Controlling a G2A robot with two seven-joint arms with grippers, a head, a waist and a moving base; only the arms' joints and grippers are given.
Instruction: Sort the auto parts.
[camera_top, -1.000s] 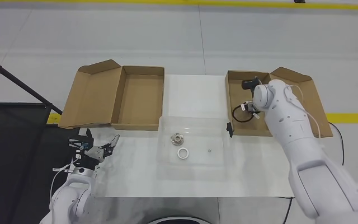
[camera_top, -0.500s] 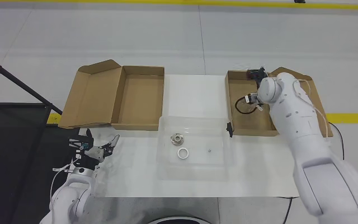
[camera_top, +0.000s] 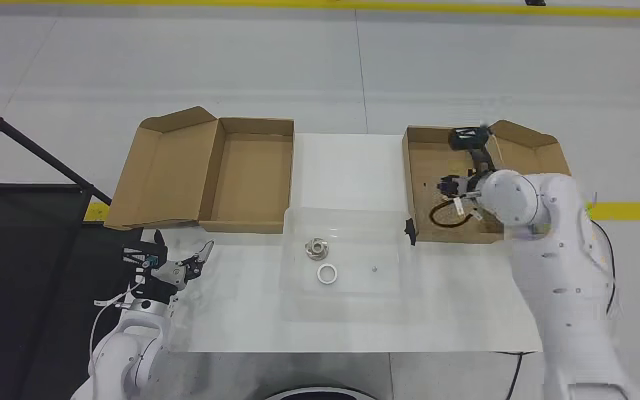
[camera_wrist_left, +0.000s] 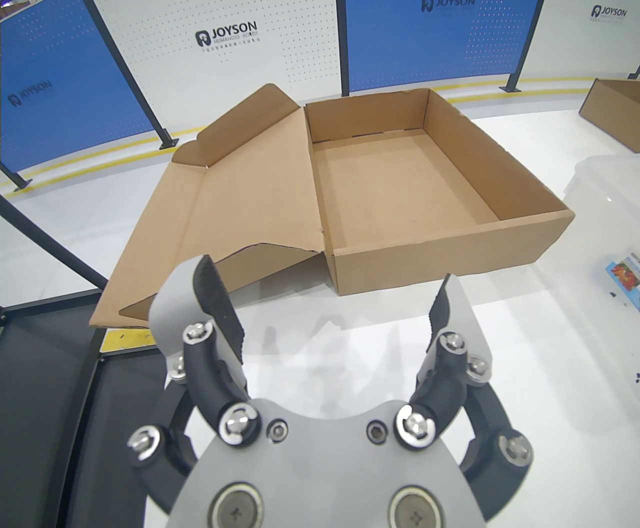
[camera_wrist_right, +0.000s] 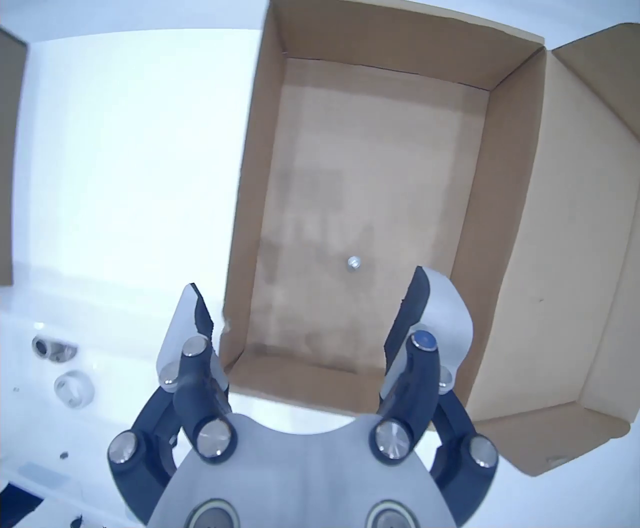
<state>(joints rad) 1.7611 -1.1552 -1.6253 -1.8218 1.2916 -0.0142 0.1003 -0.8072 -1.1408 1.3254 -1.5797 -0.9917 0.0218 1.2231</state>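
Right jaws (camera_wrist_right: 306, 287) are hanging released, gripping nothing, over the near end of the right cardboard box (camera_wrist_right: 250, 200), which is sitting along the desk's (camera_top: 350, 170) right edge. A small silver fastener (camera_wrist_right: 353, 261) is lying on the box floor just beyond the jaw tips, apart from every wall; it is probably already sorted.

The parts still waiting are lying in the clear plastic tray (camera_top: 390, 300) at mid-desk:
- a metal hub (camera_top: 317, 246), stepped and shiny, with a bore
- a white ring (camera_top: 327, 272), smooth and matte, just on the hub's near-edge side
- a tiny speck-like part (camera_top: 373, 268), sitting well apart from both, toward the tray's right side

From the right jaws, hub and ring are lying toward the desk's left edge and slightly nearer its front.

Left jaws (camera_wrist_left: 325, 300) are also standing released at the desk's near-left corner, facing the open left cardboard box (camera_wrist_left: 400, 180).

Hub and ring seem to be lying about midway between the arms. Both are round with no long axis, so jaw heading should matter little.
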